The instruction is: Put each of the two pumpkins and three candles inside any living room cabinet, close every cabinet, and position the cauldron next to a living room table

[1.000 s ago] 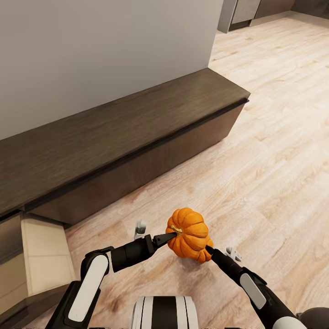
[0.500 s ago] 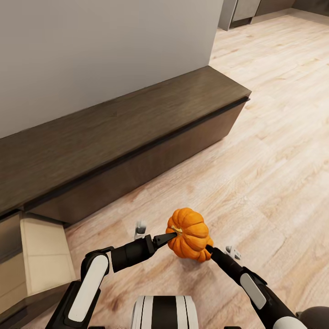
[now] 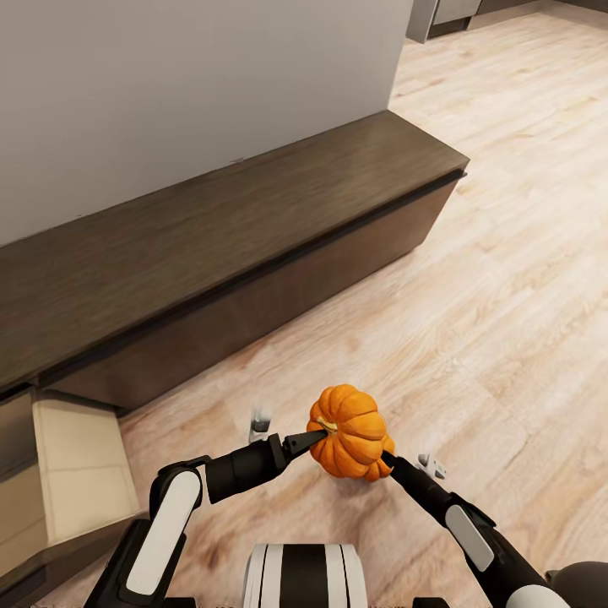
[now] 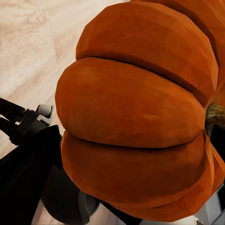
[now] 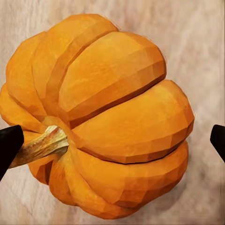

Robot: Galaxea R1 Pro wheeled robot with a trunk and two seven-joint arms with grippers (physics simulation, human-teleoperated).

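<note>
In the head view both arms meet in front of the trunk around two ribbed orange pumpkins, one mostly hidden behind the other, which are held up off the pale wood floor [image 3: 507,279]. The left gripper [image 3: 306,440] comes at the front one from the left, and its dark fingertip touches the pumpkin at the brownish stem; its two fingers are parted wide, as the left wrist view shows. In the left wrist view the pumpkin [image 4: 140,117] sits right against the camera, its stem at the edge, with black parts of the other arm beyond it.

The right gripper [image 3: 387,460] reaches in from the lower right, its tip at the second pumpkin, behind the first. In the right wrist view its jaws stand wide apart: one dark fingertip [image 5: 9,143] lies by the stem end and the other sits at the far side of the pumpkin [image 5: 103,117], with a visible gap between that tip and the rind, so a firm clamp cannot be confirmed.

Ahead of both grippers and to their left runs the long dark-brown cabinet [image 3: 253,245] against a grey wall [image 3: 169,93]. Far to the left of the left gripper, one drawer [image 3: 80,460] of it stands pulled out, its pale inside showing.

No writing or labels can be read anywhere.
</note>
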